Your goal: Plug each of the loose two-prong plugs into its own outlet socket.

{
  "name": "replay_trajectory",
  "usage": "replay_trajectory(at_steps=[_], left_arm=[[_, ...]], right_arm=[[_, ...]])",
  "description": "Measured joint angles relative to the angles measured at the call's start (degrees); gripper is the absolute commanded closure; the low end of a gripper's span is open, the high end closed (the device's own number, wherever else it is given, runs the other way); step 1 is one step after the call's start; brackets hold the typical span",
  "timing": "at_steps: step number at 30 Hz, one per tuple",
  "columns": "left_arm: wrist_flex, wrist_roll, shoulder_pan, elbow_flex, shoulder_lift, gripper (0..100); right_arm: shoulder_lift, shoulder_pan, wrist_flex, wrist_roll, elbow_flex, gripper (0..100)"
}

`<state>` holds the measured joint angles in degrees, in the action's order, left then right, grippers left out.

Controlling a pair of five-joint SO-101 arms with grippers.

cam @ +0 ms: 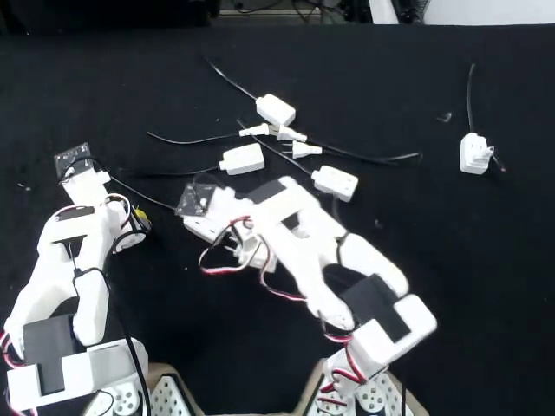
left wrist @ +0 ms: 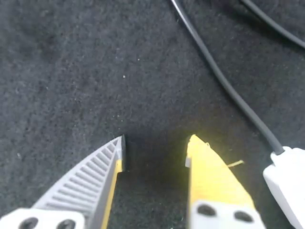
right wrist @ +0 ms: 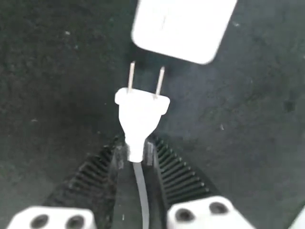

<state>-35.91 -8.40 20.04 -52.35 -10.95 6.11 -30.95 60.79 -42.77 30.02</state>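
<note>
Desk: right end effector pinches plug by its neck, probably to keep the 2 prongs free. They face outlet socket, near it but not touching, slightly off-centre. Left end effector is spread, nothing held, over bare desk.

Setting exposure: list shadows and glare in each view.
Left wrist view: dark shadow on the cloth under the left gripper. Right wrist view: the plug in the right gripper has bright prongs, the outlet socket glares white. High view: even light.
</note>
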Motion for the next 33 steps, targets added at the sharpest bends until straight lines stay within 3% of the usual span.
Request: replay_trajectory(at_steps=[6, 10, 19, 24, 33], left_arm=[[0.0, 0.0, 0.0, 0.18, 0.0, 79], [-2.64, 0.0, 0.09, 3.78, 0.53, 79], [-14.68, -0.09, 0.44, 19.08, 0.62, 79], [-15.3, -0.09, -4.92, 19.69, 0.7, 79], [-15.3, 0.0, -14.51, 19.43, -5.89, 79]], right_arm=[[-14.68, 1.85, 2.2, 0.0, 0.18, 98.8], [-17.85, 1.85, -3.96, 0.62, 3.16, 98.8], [-17.85, 1.85, -28.75, 18.81, 14.77, 98.8], [-17.85, 2.02, -35.87, 23.03, 17.85, 98.8], [-17.85, 1.41, -37.1, 26.46, 18.64, 98.8]])
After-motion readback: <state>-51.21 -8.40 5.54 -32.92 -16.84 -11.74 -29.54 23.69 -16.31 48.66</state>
